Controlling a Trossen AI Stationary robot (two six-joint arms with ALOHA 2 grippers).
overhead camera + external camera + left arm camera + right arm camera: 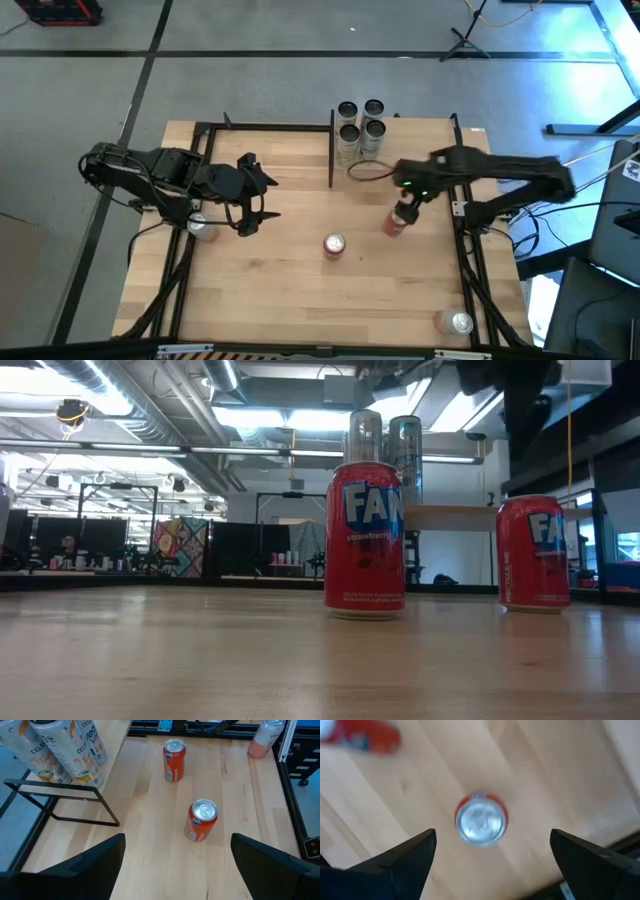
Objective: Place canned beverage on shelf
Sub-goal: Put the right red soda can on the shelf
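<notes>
Two red soda cans stand upright on the table. One [334, 245] is near the middle; it also shows in the low view [365, 540] and the left wrist view [201, 820]. The other [398, 220] is to its right and shows in the right wrist view [481, 822]. My right gripper [405, 198] is open above this can, its fingers [410, 852] well above the can's top and clear of it. My left gripper [255, 195] is open and empty at the left. The shelf [450, 517], at the far edge, carries several tall silver cans [360, 125].
A pale can [200, 225] stands under my left arm, and another [458, 322] at the near right corner. Black metal frame bars [330, 150] rise at the table's far middle and along both sides. A dark cable loop [368, 170] lies before the shelf.
</notes>
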